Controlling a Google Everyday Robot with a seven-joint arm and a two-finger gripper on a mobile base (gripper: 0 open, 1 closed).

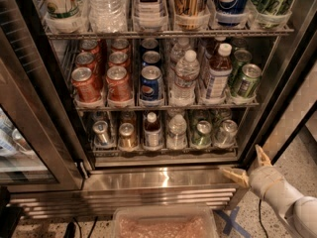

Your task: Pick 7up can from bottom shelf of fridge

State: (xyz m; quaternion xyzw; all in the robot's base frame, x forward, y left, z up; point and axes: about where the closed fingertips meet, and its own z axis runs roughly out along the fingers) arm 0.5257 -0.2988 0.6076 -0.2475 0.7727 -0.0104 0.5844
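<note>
So: pincer [247, 165] spread wide, empty. 7up can [202, 134] up-left of it on bottom shelf [163, 150]. Go in level, headroom looks tight.

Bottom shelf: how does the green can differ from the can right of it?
The green can has a green body; the silver can beside it looks grey. The green can stands next to a water bottle; the silver can is last in the row. Both are upright, lids up. The gripper hangs open outside the fridge, lower right.
</note>
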